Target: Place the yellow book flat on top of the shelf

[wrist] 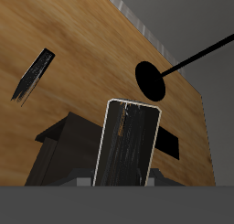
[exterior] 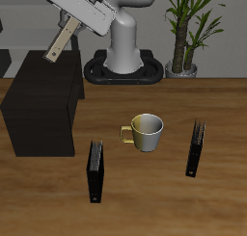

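My gripper (exterior: 68, 29) is shut on the yellow book (exterior: 58, 43), a small tan book held tilted in the air above the back of the shelf (exterior: 41, 103). The shelf is a large black box with a flat top, standing on the table. The book does not touch the shelf. In the wrist view the book (wrist: 128, 144) shows a dark face with pale edges and stands out from my gripper (wrist: 122, 183). The shelf (wrist: 60, 156) lies behind it.
A yellow-white mug (exterior: 146, 132) stands mid-table. Two thin black books stand upright, one near the front edge (exterior: 96, 170) and one to the right of the mug (exterior: 196, 148). One of the two shows in the wrist view (wrist: 32, 74). A potted plant (exterior: 185, 33) stands at the back beside the robot base (exterior: 123, 55).
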